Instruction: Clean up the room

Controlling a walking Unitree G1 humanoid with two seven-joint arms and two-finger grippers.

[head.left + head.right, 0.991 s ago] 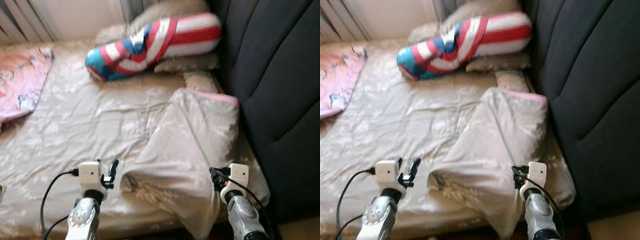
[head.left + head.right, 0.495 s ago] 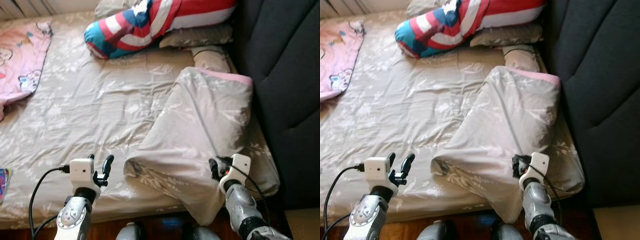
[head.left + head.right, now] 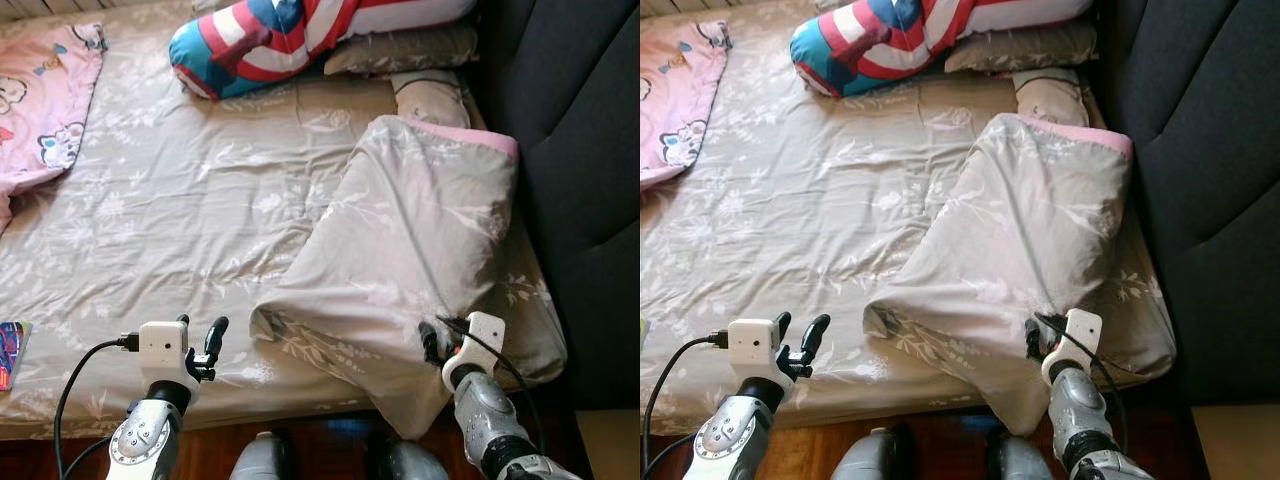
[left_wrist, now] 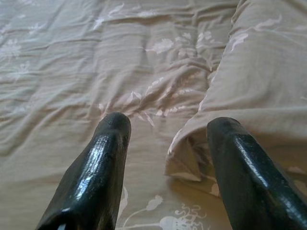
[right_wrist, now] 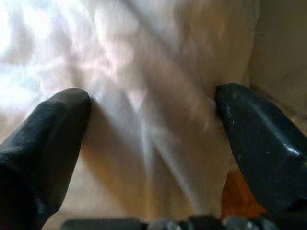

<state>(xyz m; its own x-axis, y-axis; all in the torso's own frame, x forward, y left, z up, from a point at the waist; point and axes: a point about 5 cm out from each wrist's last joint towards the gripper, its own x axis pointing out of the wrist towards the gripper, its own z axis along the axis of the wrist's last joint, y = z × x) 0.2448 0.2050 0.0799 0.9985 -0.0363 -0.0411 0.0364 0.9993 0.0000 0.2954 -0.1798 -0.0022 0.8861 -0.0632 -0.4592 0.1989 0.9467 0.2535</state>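
Note:
A beige floral blanket [image 3: 410, 240] lies folded over on the right half of the bed, its pink-edged top near the headboard and its lower corner hanging past the bed's front edge. My right gripper [image 3: 432, 342] is pressed into that hanging part; in the right wrist view its fingers [image 5: 53, 129] stand wide apart, open, with blanket cloth between them. My left gripper [image 3: 202, 324] hovers open over the bed's front edge, just left of the blanket's near corner [image 4: 189, 158], touching nothing. The matching sheet [image 3: 170, 220] is wrinkled.
A red, white and blue striped pillow [image 3: 290, 35] lies at the head of the bed, with a small beige pillow [image 3: 430, 95] beside it. A pink cartoon blanket [image 3: 40, 100] covers the far left. A dark padded headboard [image 3: 585, 150] runs along the right. A colourful book [image 3: 8, 352] lies at the left edge.
The camera has tilted down and the whole scene has slid up; my feet and the floor now show. Both grippers stay at the bed's front edge, the right one against the blanket.

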